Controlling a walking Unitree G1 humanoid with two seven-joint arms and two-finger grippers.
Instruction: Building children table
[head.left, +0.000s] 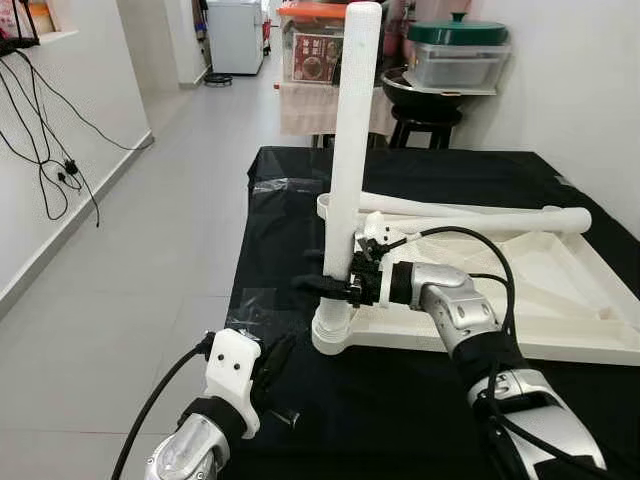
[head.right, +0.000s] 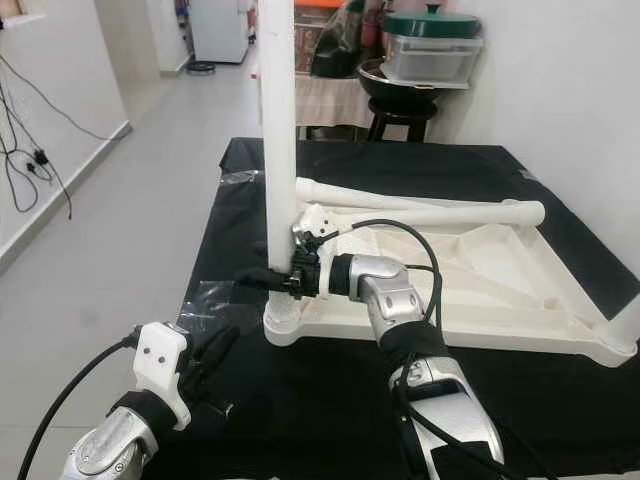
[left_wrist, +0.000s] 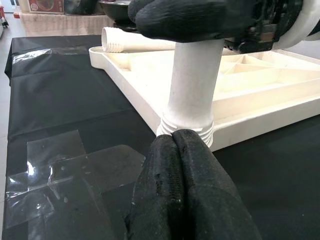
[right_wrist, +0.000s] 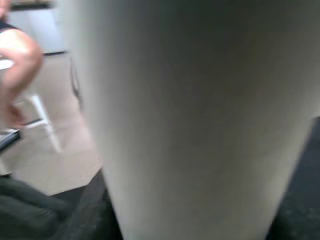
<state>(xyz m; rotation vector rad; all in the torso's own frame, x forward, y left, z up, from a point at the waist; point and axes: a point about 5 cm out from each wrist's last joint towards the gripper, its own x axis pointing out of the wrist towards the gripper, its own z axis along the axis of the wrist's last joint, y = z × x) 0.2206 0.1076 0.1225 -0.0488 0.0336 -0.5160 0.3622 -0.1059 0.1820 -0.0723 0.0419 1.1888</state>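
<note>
Tiled hallway floor (head.left: 150, 250) running along the left of a counter (head.left: 300, 200) draped in black plastic sheet. Resting upside down on that counter: white children's tabletop (head.left: 520, 300), ribbed underside facing up. Standing upright in its near-left corner socket: white table leg (head.left: 350, 150), threaded base visible in the left wrist view (left_wrist: 186, 131). Lying across the tabletop's far edge: two more white legs (head.left: 480, 215). Right claw (head.left: 335, 285) clamped around the upright leg low down, just above the socket, black fingers wrapping both sides. Left claw (left_wrist: 182, 185) low at the counter's near edge, fingers pressed together on nothing, tips just short of the leg's threaded base. Farther back: stool carrying a green-lidded container (head.left: 458, 45).
</note>
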